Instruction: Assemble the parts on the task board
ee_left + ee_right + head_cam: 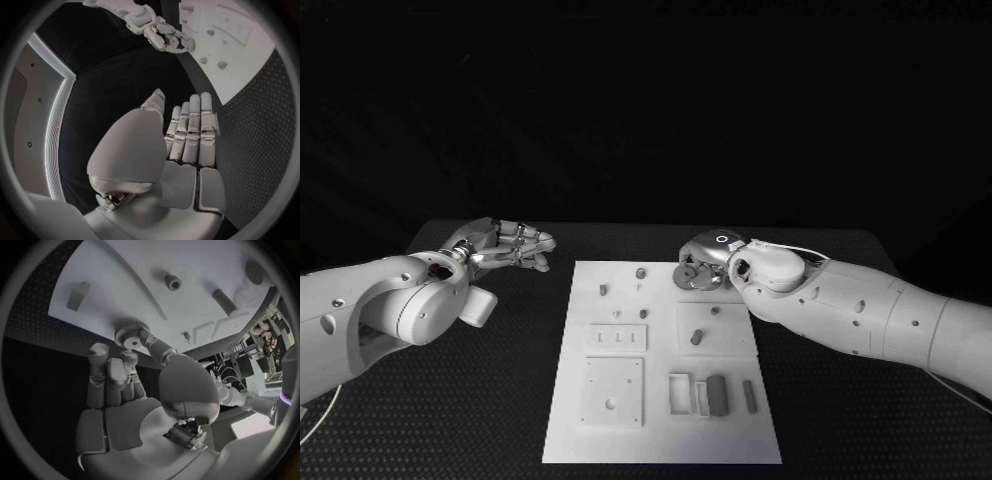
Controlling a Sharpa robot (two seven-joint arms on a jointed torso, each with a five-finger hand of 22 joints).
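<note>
No legible text, labels, brands or numbers on anything in view.

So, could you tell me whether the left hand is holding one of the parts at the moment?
No, the left hand holds nothing: in the left wrist view its fingers lie straight and together over the black table, beside the task board.

The black rectangular table [473, 400] with a finely dotted, matte, mat-like top fills the lower half of the head view; its far edge runs straight across and its two far corners are visible. The same pebbled black surface shows close up in the left wrist view and the right wrist view. Behind the table hangs a black backdrop [646, 110], possibly cloth, though too dark to tell.
</note>
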